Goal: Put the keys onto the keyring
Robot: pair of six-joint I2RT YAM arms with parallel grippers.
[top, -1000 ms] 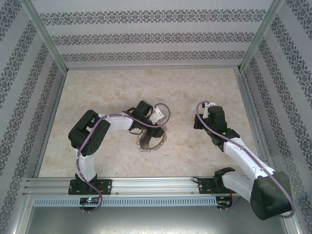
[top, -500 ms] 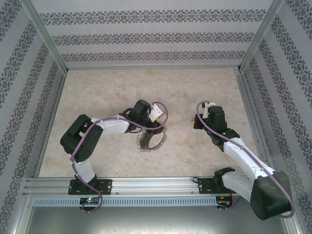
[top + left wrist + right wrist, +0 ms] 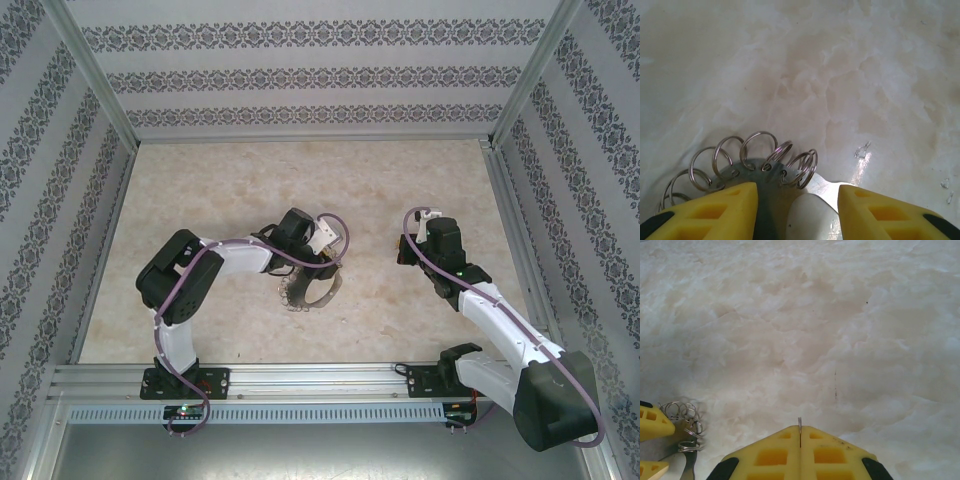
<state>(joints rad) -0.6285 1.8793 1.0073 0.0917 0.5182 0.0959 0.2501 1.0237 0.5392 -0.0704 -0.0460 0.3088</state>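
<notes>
**Top view.** The left arm is reaching across the desk to the keyring. The keyring is lying flat near the desk's middle, between the two arms. The left gripper is hanging over the ring's far edge. The right arm is bending inward from the right, with its wrist near the ring but apart from it.

**Left wrist view.** The left gripper is straddling the keyring, and its yellow fingers are standing apart. The ring's flat metal band is lying between them, with a row of small wire loops fanning out just ahead. The desk is showing through the ring's rounded opening beside the band. Whether the pads are pressing on the band cannot be told.

**Right wrist view.** The right gripper is hovering over bare desk with its fingers pressed together. A thin grey sliver is standing in the seam between them, with too little of it showing to identify. At lower left, the left gripper's fingertips are flanking the keyring, one above it and one below.
</notes>
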